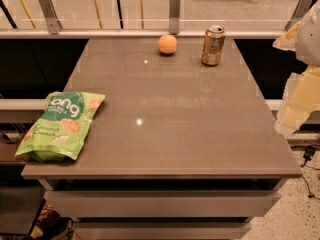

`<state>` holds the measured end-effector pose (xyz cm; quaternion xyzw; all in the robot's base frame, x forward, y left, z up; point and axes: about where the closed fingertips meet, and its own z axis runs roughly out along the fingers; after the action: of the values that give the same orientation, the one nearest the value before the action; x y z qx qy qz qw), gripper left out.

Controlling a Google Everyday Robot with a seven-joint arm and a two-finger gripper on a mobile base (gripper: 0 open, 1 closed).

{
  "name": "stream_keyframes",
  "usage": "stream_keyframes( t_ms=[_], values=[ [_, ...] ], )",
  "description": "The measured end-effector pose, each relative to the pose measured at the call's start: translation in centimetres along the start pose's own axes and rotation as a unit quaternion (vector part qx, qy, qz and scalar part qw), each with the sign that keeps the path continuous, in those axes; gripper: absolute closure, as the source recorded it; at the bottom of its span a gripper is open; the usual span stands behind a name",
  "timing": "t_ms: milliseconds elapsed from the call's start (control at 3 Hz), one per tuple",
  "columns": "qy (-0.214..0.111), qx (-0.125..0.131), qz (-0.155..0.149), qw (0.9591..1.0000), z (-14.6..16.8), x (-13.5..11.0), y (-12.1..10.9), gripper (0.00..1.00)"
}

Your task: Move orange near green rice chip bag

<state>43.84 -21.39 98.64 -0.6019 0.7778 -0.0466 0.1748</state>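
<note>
The orange (167, 44) lies at the far edge of the tabletop (175, 114), beside a drink can (213, 45) and well apart from the green rice chip bag (62, 125) at the near left corner, so the move is not yet done, and the gripper (299, 94), probably the pale shape beyond the right edge, is in a state I cannot tell.

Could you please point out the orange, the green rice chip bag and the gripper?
orange (167, 44): camera view, middle of its peel.
green rice chip bag (62, 125): camera view, centre of its printed front.
gripper (300, 96): camera view, pale shape at the right edge.
</note>
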Motion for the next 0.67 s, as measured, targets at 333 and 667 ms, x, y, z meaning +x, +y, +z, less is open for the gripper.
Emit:
stream_keyframes(
  t_ms=[333, 667],
  values=[
    [-0.001, 0.003, 0.001, 1.0000, -0.10, -0.06, -0.04, 0.00],
    [-0.008, 0.019, 0.027, 0.9994, -0.40, -0.30, -0.79, 0.00]
  ],
)
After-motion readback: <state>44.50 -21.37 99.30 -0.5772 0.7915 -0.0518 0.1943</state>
